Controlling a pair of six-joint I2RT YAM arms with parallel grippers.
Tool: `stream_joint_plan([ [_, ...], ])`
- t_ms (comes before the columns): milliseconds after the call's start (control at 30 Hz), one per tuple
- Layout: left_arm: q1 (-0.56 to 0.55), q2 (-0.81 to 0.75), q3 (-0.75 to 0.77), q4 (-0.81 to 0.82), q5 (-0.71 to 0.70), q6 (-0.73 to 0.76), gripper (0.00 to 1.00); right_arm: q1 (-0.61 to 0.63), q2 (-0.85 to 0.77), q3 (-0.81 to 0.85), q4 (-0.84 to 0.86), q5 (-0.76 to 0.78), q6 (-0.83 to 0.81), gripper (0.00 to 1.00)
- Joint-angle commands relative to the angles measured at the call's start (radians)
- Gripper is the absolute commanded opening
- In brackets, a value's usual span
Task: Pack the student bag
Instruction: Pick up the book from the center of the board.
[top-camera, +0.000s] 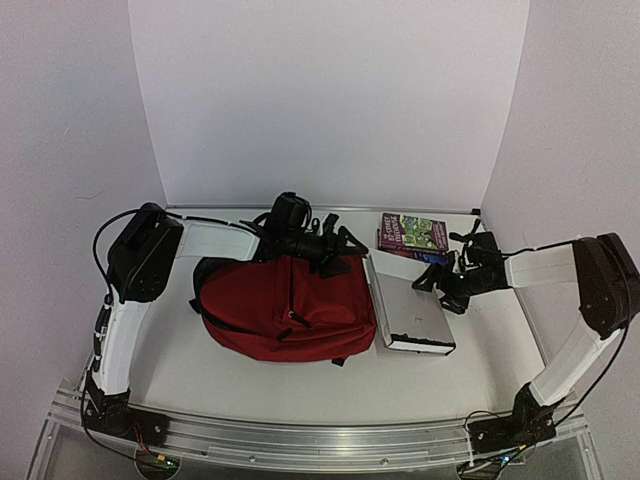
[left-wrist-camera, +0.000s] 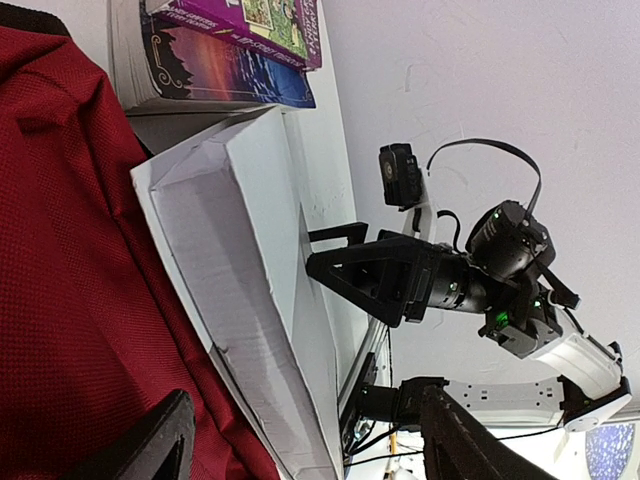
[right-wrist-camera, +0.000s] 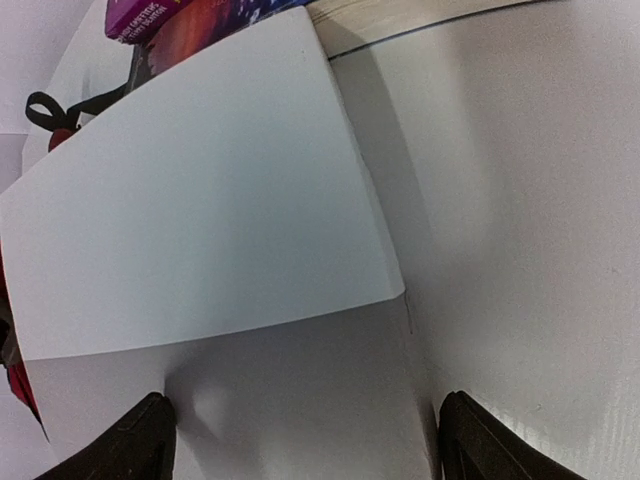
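The dark-red student bag (top-camera: 285, 310) lies flat mid-table and fills the left of the left wrist view (left-wrist-camera: 70, 260). A white-covered book (top-camera: 410, 318) lies against its right side; it also shows in the left wrist view (left-wrist-camera: 230, 250) and the right wrist view (right-wrist-camera: 200, 200). My left gripper (top-camera: 340, 250) hovers over the bag's top right corner, open and empty (left-wrist-camera: 300, 450). My right gripper (top-camera: 440, 285) is at the white book's right edge, open, with its fingers spread wide over the book (right-wrist-camera: 300, 440). It holds nothing.
A stack of colourful books (top-camera: 412, 235) lies behind the white book near the back wall; it also shows in the left wrist view (left-wrist-camera: 240, 40) and the right wrist view (right-wrist-camera: 200, 15). A black bag strap (right-wrist-camera: 50, 110) lies by it. White walls enclose the table on three sides.
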Motion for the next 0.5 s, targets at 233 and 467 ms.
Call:
stream_joint_plan([
  [233,-0.039,0.045,0.012,-0.139,0.003,0.002,0.84,0.024,0.01,0.003,0.095,-0.229,0.041,0.83],
  [467,-0.045,0.066,0.033,-0.255,-0.049,0.036,0.86,0.046,0.009,0.017,0.096,-0.229,0.049,0.82],
])
